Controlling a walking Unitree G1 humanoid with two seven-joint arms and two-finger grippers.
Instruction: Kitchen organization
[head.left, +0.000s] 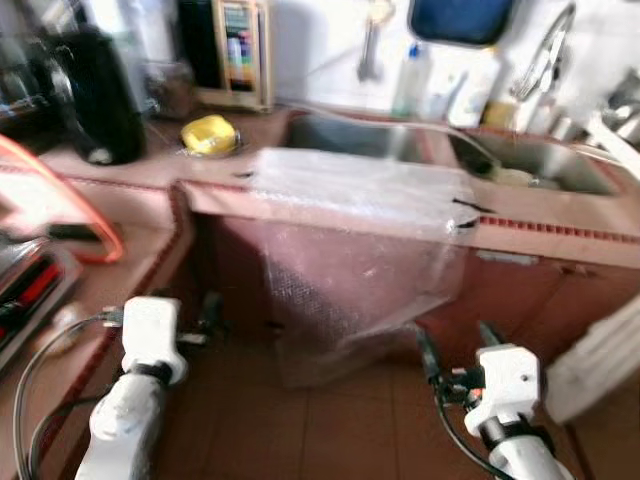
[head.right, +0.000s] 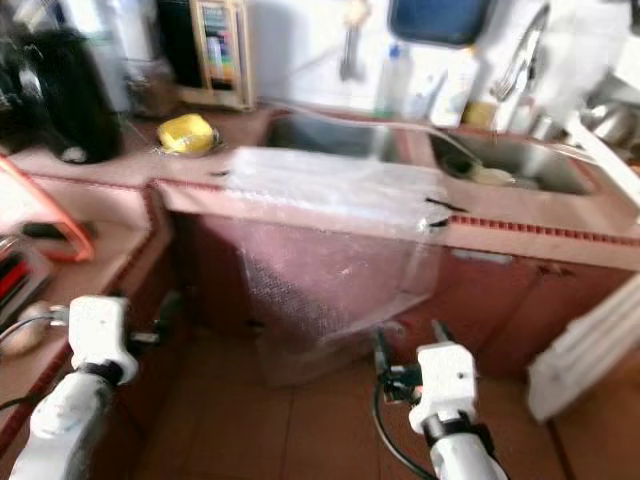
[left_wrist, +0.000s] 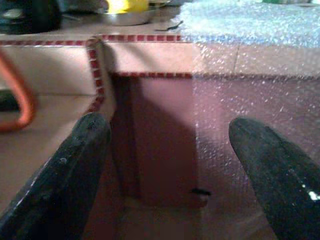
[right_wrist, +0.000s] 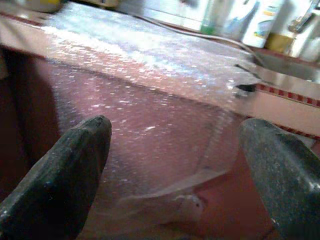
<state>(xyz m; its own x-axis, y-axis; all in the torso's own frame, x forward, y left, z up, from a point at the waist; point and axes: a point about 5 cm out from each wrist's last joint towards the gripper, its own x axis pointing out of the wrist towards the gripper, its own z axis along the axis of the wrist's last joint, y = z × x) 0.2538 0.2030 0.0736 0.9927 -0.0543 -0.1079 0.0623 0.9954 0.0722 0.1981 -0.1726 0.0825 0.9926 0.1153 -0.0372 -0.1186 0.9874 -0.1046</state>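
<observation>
While both arms are held low before the kitchen cabinets, a sheet of bubble wrap (head.left: 355, 240) is seen draped over the front edge of the reddish surface (head.left: 560, 215), its upper part lying flat on top just in front of the sink, the rest hanging down over the cabinet front towards the tiled floor (head.left: 330, 430). Small dark strips are seen at its corners on the surface edge. The left gripper (left_wrist: 172, 165) is held with its fingers spread wide, nothing between them, pointed at the cabinet corner beside the hanging sheet. The right gripper (right_wrist: 185, 165) is likewise spread wide and empty, facing the lower part of the sheet, near it but apart.

Now the containers: a double steel sink (head.left: 530, 160) is set into the surface, and a pale object is made out in the right basin, too blurred to be identified. A clear hose is seen arching from the left basin to the right one. A yellow object (head.left: 208, 133) is seen sitting in a shallow metal dish left of the sink. Bottles (head.left: 412, 80) are lined up behind the basins, their contents not discernible. A black appliance (head.left: 95, 95) is stood at the far left.
</observation>
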